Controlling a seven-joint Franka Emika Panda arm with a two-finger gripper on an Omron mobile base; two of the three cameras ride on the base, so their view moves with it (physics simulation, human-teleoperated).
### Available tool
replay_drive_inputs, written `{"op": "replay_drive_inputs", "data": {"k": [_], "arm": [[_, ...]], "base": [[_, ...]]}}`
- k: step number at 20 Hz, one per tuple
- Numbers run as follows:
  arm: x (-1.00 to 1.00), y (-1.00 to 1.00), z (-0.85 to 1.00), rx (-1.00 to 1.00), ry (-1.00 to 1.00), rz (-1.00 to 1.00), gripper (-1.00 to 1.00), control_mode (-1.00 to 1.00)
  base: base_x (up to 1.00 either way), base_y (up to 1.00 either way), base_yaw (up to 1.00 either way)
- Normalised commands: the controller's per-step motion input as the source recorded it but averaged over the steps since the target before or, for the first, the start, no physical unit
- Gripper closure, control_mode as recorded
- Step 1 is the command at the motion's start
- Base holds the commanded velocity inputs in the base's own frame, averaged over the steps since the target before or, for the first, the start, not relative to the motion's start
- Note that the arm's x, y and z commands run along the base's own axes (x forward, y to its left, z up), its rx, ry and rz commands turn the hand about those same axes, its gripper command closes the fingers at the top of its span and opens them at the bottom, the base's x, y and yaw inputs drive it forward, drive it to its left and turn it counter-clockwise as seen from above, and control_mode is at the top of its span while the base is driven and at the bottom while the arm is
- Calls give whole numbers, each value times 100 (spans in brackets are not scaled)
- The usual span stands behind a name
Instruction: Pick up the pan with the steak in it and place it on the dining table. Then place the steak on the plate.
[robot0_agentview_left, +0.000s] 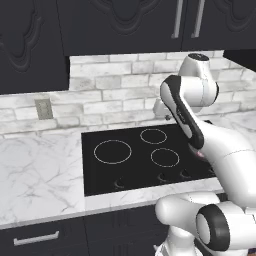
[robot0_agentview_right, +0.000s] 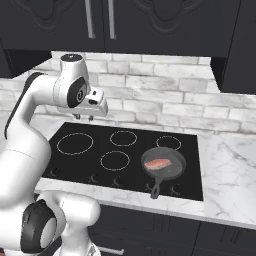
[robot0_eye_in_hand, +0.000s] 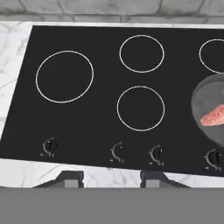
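Observation:
The dark round pan (robot0_agentview_right: 170, 169) sits on the front right burner of the black cooktop, its long handle (robot0_agentview_right: 156, 189) pointing toward the counter's front edge. The pinkish steak (robot0_agentview_right: 156, 163) lies inside it. In the hand view, the pan (robot0_eye_in_hand: 204, 105) and the steak (robot0_eye_in_hand: 213, 117) are cut off by the right edge. My gripper (robot0_agentview_right: 84, 117) hangs high over the front of the cooktop, well left of the pan and apart from it. Its fingertips (robot0_eye_in_hand: 70, 178) stand wide apart around nothing, so the gripper (robot0_eye_in_hand: 111, 178) is open. The dining table and the plate are out of view.
The black cooktop (robot0_agentview_right: 90, 160) has several white burner rings and a row of knobs (robot0_eye_in_hand: 117, 151) along its front. White marble counter (robot0_agentview_left: 35, 170) runs on both sides, with a brick backsplash and a wall outlet (robot0_agentview_left: 44, 108) behind. Dark cabinets (robot0_agentview_right: 150, 25) hang overhead.

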Motion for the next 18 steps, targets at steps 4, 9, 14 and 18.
{"op": "replay_drive_inputs", "data": {"k": [4, 9, 14, 18], "arm": [[-30, -13, -7, 0, -5, 0, -100, -100], [-79, -47, -16, 1, -15, 0, -100, -100], [-75, -56, -24, 0, -11, -2, -100, -100], [-41, -65, -33, 0, -1, -7, -100, -100]], "base": [[0, 0, 0], [0, 0, 0], [0, 0, 0], [0, 0, 0]]}}
